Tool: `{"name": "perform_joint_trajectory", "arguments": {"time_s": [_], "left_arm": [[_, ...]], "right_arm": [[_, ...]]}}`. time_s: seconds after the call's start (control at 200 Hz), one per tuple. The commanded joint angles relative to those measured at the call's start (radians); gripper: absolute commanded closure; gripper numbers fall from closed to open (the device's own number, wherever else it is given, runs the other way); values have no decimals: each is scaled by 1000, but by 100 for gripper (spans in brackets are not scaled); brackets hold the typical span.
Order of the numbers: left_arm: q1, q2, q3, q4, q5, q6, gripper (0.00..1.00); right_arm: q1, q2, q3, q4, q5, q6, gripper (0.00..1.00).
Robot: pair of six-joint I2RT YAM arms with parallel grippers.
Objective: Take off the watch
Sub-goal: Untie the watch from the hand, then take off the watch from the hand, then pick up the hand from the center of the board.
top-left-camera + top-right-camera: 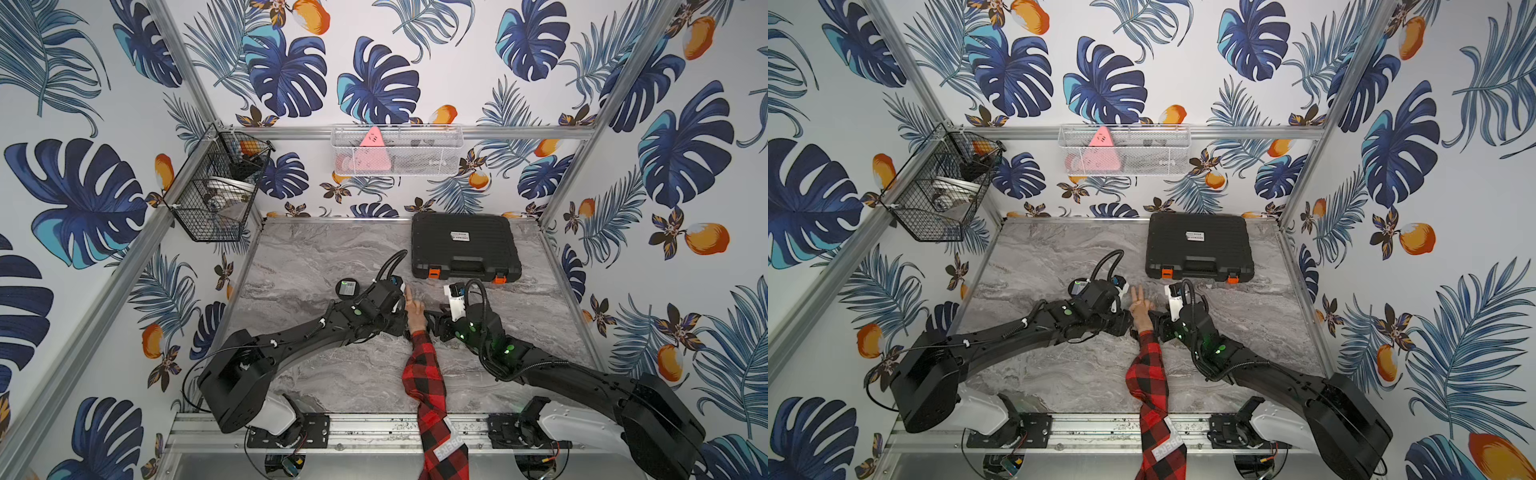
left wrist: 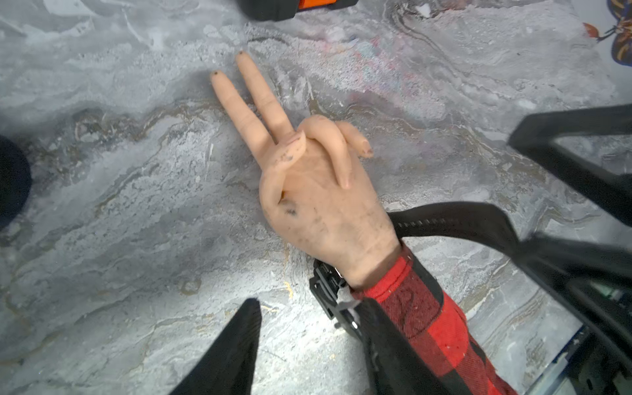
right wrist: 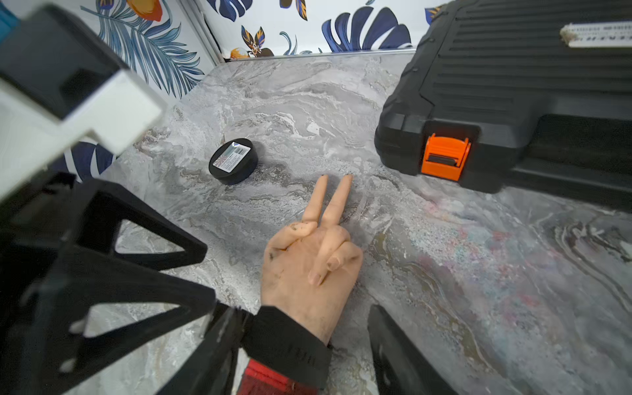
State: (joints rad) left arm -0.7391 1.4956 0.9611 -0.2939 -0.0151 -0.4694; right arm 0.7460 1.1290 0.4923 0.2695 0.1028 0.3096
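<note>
Black resin or rubber, by the look of it: the watch (image 3: 284, 338) sat on the wrist of a dummy hand (image 3: 307, 266) that lay palm up near the middle of the marble table (image 1: 316, 257). A red plaid sleeve (image 1: 424, 374) ran back from the wrist to the near edge. 1 strap end (image 2: 444, 222) stuck out to the right, free of the wrist. A chunky black part (image 2: 326, 290) showed at the wrist's left, and I could not tell whether it was buckle or case. No dial showed; it was probably underneath.

The left gripper (image 2: 307, 302) stood at the wrist's left with its 2 fingers (image 2: 236, 342) parted, 1 over the cuff and 1 over bare table, gripping nothing. The right gripper (image 1: 432, 323) stood just right of the wrist, its jaws also well apart. The loose strap end reached 1 of its fingers (image 2: 564, 260); whether it touched I could not tell, but nothing was clamped.

My judgement was that the watch would be light, with a stiff case and a strap that bends yet springs back. The matte strap should grip well but might cling to the dummy's skin and cuff. The free strap end, pinched flat near its tip, looked the best hold. The dummy arm seemed light enough to drag along, so the wrist would need steadying.
</note>
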Motion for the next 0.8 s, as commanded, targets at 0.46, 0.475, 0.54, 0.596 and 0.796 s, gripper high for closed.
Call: {"name": "perform_joint_trajectory", "arguments": {"time_s": [0.46,0.475,0.54,0.596,0.796], "left_arm": [[-1,43,-62,84,122,-180,56],[-1,45,-64,87,123,-182,57],[0,46,-72,99,124,-184,65],[0,47,-74,105,123,-184,71],[0,66,-61,116,124,-167,85]], "right_arm": [[102,137,200,-485,-164,415,33],[107,143,203,-486,-161,418,33],[119,172,221,-493,-151,434,31],[124,205,241,-507,-145,439,30],[128,317,295,-535,-101,424,29]]}}
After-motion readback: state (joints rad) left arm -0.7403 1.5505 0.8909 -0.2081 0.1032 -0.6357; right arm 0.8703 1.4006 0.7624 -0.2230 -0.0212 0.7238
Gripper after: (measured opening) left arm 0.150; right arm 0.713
